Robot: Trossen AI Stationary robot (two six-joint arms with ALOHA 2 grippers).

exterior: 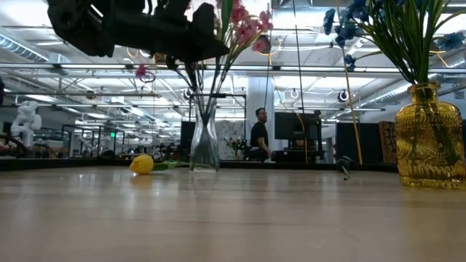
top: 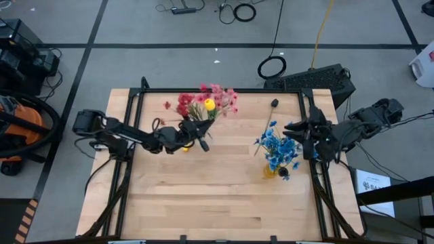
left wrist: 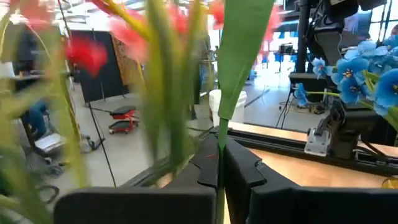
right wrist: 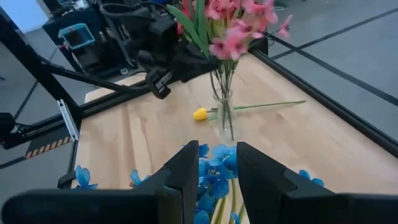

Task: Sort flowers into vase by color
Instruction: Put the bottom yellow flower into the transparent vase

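Note:
A clear vase (exterior: 204, 145) at the table's far left holds pink and red flowers (top: 207, 103). My left gripper (left wrist: 220, 148) stands level beside that bunch (right wrist: 227, 31), above the vase, shut on a green stem. One yellow bud (exterior: 142, 164) lies on the table by the vase's foot, its stem (right wrist: 267, 106) flat on the wood. Blue flowers (top: 278, 146) stand in a yellow glass vase (exterior: 429, 138) at the right. My right gripper (right wrist: 214, 177) hovers open above the blue flowers, holding nothing. My left gripper pinches a thin green stem (left wrist: 220, 134) between its two fingers. The fingers come level and lie across the stem, which stands about upright with a broad leaf (left wrist: 242, 43) above them. Its head and lower end are out of the wrist view.
A dark bud on a long stem (top: 274, 103) lies on the table beside the blue bunch. The near half of the wooden table (top: 217, 196) is bare wood. A black frame rail (top: 224, 90) runs along the far edge. A person (exterior: 259, 135) stands in the room behind.

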